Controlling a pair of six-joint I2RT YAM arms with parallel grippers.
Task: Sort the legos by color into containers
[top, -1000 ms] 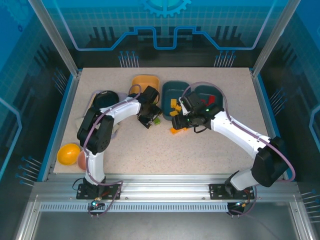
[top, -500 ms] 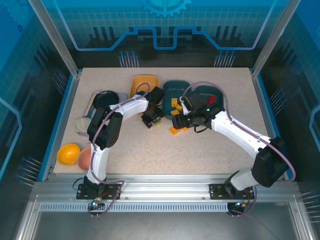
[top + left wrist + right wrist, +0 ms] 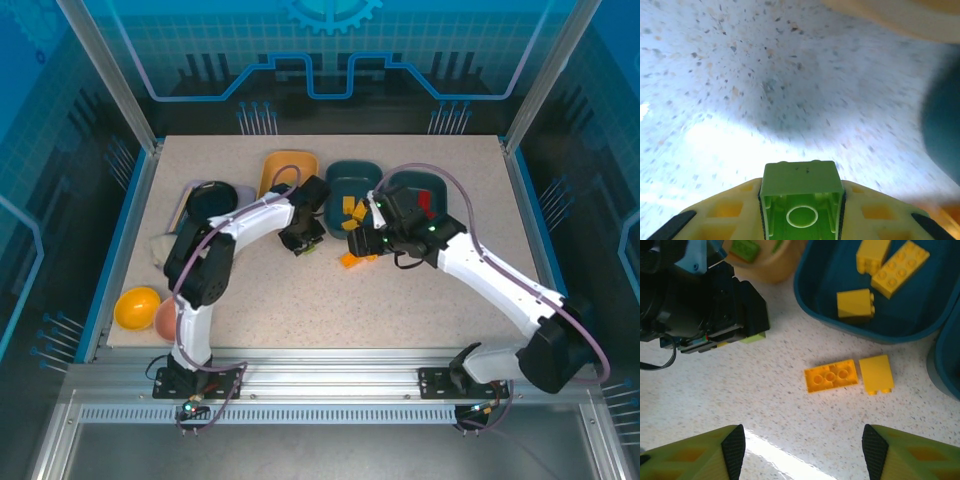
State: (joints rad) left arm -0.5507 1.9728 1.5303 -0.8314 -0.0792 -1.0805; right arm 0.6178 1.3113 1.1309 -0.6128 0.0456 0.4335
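A green lego [image 3: 801,200] is clamped between the yellow fingers of my left gripper [image 3: 801,216], which hangs over the speckled table just in front of the yellow-orange container [image 3: 285,160]. My left gripper [image 3: 303,238] is shut on that brick. My right gripper [image 3: 803,452] stands open over bare table, a little short of two yellow legos [image 3: 831,375] [image 3: 875,373] lying side by side. Beyond them, the middle teal container [image 3: 805,295] holds three yellow legos [image 3: 855,304]. The yellow-orange container [image 3: 770,270] holds a green lego [image 3: 744,249]. A red lego [image 3: 424,201] lies in the right teal container [image 3: 410,182].
A black round bowl [image 3: 210,195] sits at the back left beside a lavender tray [image 3: 183,208]. An orange bowl [image 3: 137,307] and a peach cup [image 3: 165,318] rest at the near left edge. Both grippers work close together at the table's middle.
My left gripper has closed on the green lego and edged toward the front. The right arm's elbow has swung right, while its gripper stays open over the yellow legos.
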